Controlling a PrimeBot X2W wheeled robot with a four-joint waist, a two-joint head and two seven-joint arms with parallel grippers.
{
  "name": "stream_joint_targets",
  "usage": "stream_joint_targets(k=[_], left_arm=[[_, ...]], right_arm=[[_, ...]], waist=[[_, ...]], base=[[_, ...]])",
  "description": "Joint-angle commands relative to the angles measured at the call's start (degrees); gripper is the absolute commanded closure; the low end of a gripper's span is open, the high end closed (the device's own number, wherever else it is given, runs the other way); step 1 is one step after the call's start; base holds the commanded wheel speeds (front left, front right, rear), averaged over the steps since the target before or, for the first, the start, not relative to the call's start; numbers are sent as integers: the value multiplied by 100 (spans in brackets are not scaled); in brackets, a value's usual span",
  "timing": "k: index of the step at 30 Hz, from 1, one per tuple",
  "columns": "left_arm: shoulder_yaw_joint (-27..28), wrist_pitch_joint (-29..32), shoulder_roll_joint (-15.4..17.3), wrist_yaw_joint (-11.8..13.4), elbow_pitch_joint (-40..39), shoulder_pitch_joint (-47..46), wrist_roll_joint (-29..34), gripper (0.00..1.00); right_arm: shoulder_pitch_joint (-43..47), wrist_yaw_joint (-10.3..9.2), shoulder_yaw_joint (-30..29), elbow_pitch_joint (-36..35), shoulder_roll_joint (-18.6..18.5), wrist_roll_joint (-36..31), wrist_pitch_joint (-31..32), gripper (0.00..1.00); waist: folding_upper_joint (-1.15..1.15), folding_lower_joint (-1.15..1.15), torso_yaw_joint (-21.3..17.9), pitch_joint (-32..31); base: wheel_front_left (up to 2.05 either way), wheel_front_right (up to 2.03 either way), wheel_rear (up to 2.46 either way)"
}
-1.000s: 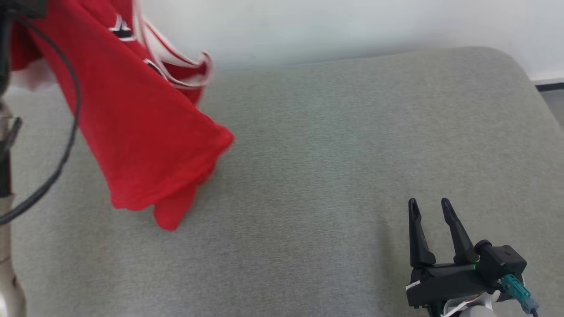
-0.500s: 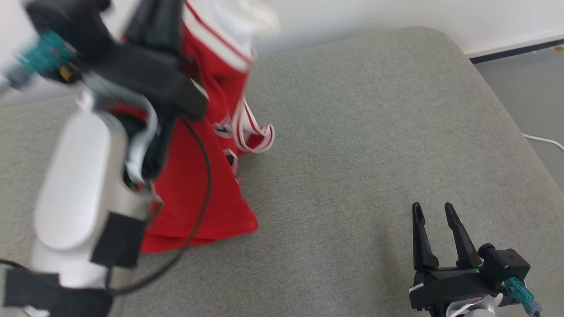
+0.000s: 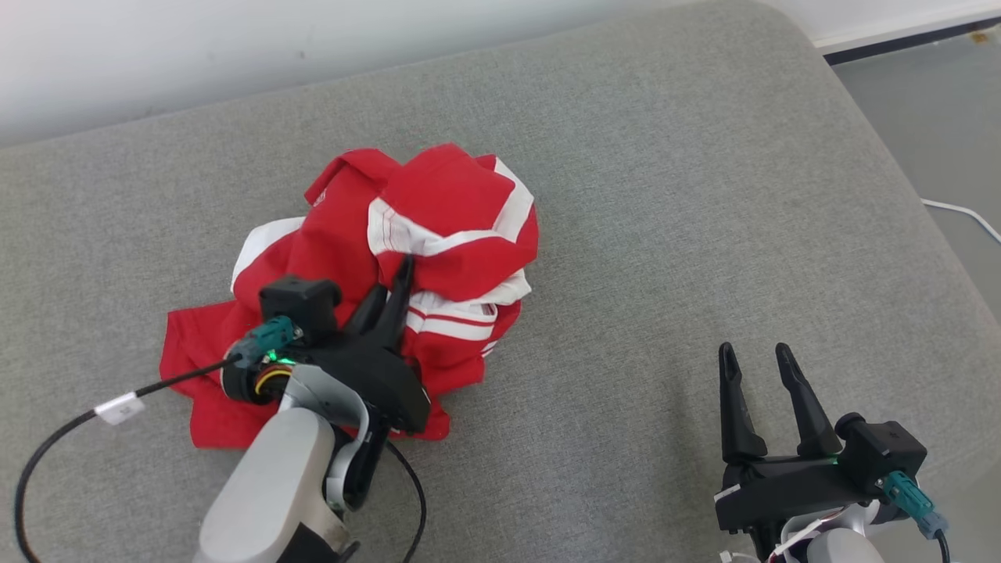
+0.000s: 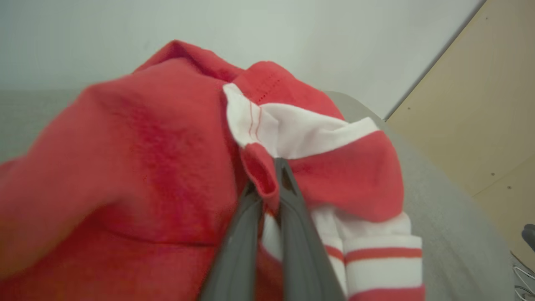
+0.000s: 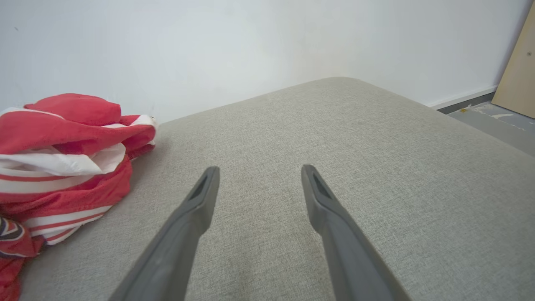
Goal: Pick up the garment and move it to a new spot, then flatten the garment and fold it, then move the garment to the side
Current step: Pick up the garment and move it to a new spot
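The garment [image 3: 446,195], red with white stripes, lies crumpled in a heap on the grey cushion [image 3: 665,195], left of centre. My left gripper [image 3: 403,270] rests low on the heap, shut on a red fold of the garment [image 4: 259,175], as the left wrist view shows close up. My right gripper [image 3: 752,358] stands open at the lower right, above bare cushion, well apart from the cloth. In the right wrist view the garment [image 5: 62,159] is piled at the left, beyond the open right gripper [image 5: 259,177].
The cushion's rounded right edge [image 3: 884,156] drops to a grey floor [image 3: 938,102] with a white cable [image 3: 962,215]. A pale wall [image 3: 235,47] runs behind. A black cable [image 3: 70,426] trails from my left wrist. A tan board [image 4: 480,108] stands to the right.
The garment hung lifted from my left gripper; now it has come down into a crumpled heap on the cushion, still gripped. The camera shifted too. My right gripper kept its place, open.
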Motion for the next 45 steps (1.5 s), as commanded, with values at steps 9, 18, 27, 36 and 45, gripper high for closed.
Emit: stream_joint_targets(k=[9,18,27,36,45], left_arm=[[-183,-808,-147,-127,183,-492,84,0],[-145,-1019,-38,36,-222,-441,163,0],[-140,-529,444,-31,-446,-438,90,0],[39,383,1029,-153,-662,-418,-438,0],[-312,1106,1396,-259,-506,-402,-675,0]], right_arm=[[55,-12,-68,106,10,-103,-3,0],[320,-12,-133,132,9,-248,-3,0],[359,-12,-115,123,9,-315,-3,0],[281,-12,63,145,10,-134,-3,0],[214,-12,88,168,11,-50,-3,0]], waist=[[0,0,276,-272],[0,0,585,-736],[0,0,668,-888],[0,0,422,-798],[0,0,206,-644]], base=[[0,0,0],[0,0,0],[0,0,0],[0,0,0],[0,0,0]])
